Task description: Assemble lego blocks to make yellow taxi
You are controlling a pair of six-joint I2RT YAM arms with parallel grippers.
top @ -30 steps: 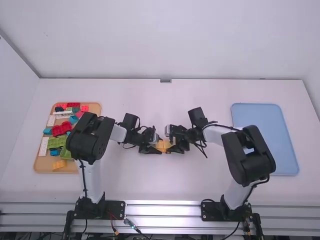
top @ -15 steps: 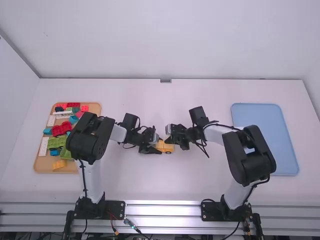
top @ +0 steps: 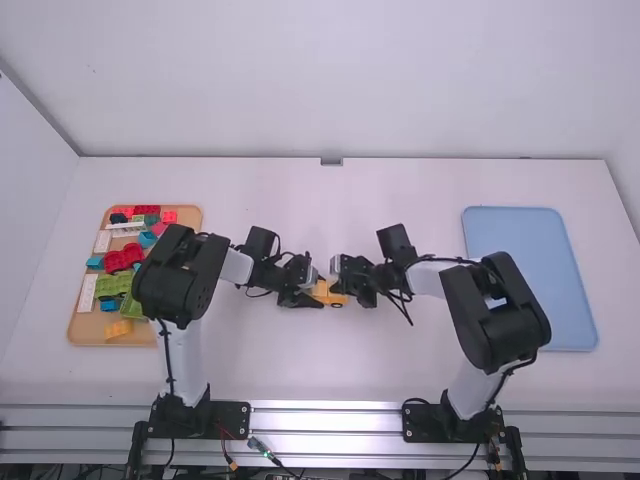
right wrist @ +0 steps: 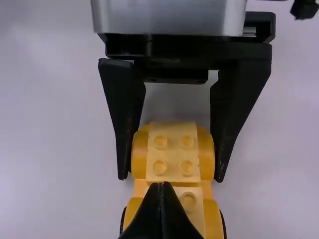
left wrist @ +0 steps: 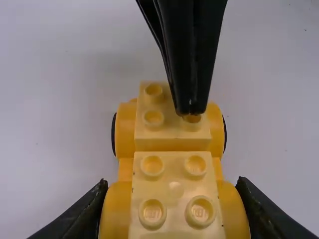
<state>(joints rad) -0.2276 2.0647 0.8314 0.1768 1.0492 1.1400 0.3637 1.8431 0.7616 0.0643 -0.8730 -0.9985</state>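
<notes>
The left gripper (top: 317, 292) clamps one end of the yellow car (left wrist: 174, 185), while the right gripper (top: 336, 287), closed, meets the studs at the other.

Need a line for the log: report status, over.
Left gripper shut on yellow car. Right gripper shut, tips at studs on car's other end. In the way: right gripper, partly hiding those studs.

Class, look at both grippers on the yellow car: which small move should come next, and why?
Probably a light press down by the right gripper: its closed tips stand over a studded top block, while the left gripper grips the car at its other end.
</notes>
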